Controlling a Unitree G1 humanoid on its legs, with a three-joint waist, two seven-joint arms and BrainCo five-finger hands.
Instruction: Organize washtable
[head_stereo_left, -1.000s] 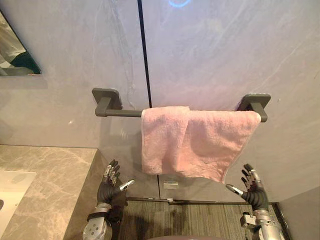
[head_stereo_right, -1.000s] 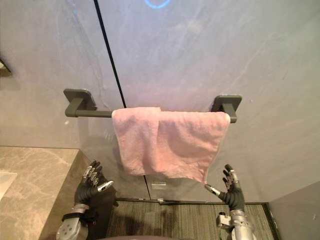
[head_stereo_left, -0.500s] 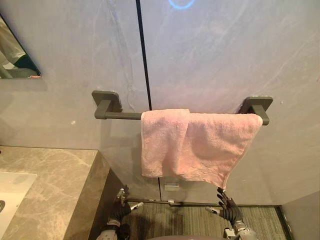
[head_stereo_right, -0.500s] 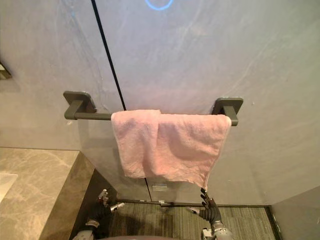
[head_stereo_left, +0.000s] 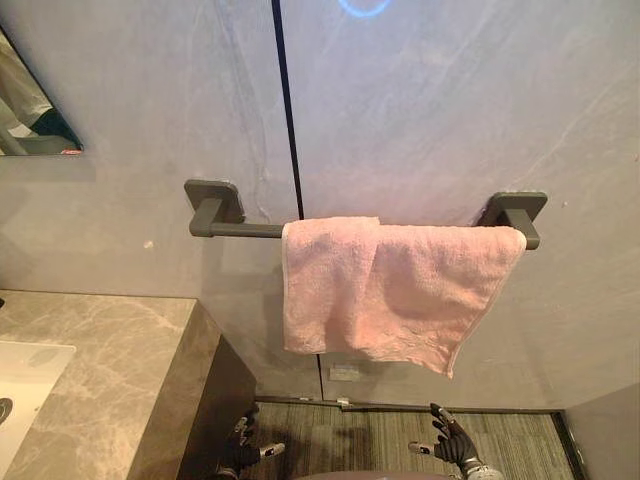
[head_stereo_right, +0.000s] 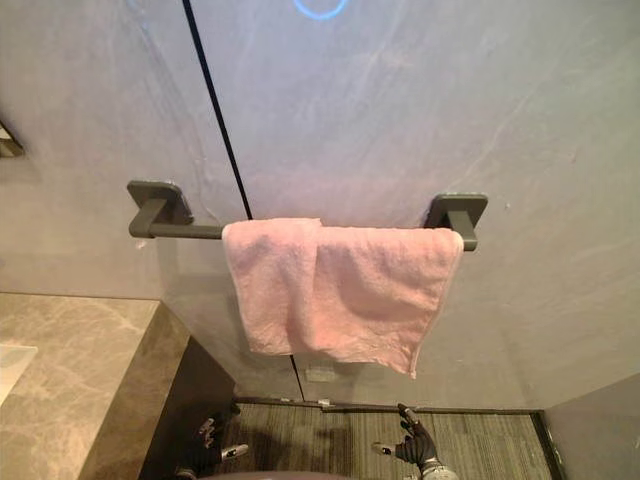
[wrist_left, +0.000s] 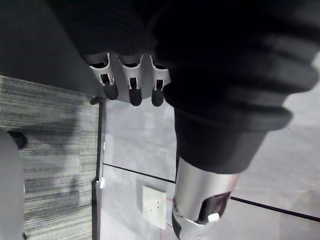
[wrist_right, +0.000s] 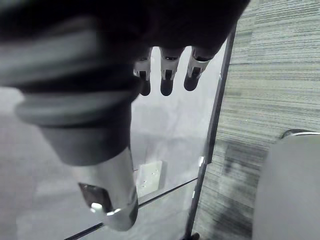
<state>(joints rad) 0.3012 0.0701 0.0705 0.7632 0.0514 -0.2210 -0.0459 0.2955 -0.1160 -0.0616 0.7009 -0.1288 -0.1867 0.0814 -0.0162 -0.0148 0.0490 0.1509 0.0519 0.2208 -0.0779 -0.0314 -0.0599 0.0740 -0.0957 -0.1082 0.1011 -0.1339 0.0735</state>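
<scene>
Left hand (head_stereo_left: 243, 455): low over the floor (head_stereo_left: 380, 435) by the counter's end, released, fingers (wrist_left: 135, 90) straight, holding nothing.
Right hand (head_stereo_left: 452, 445): low too, below the towel's hanging corner and well apart from it. It is released, fingers (wrist_right: 167, 82) straight, empty.
Wall plate (wrist_left: 154, 206): one, small and white. My wrist views bring it close.
Counter (head_stereo_left: 110, 360): one marble top on my left. The left eye view adds a white sink (head_stereo_left: 25, 375) edge.
Towel (head_stereo_left: 390, 285): one, pink, draped over the bar, well above both hands.
Bar (head_stereo_left: 245, 230): one, dark.
Mirror (head_stereo_left: 30, 110): one corner, in the left eye view.
</scene>
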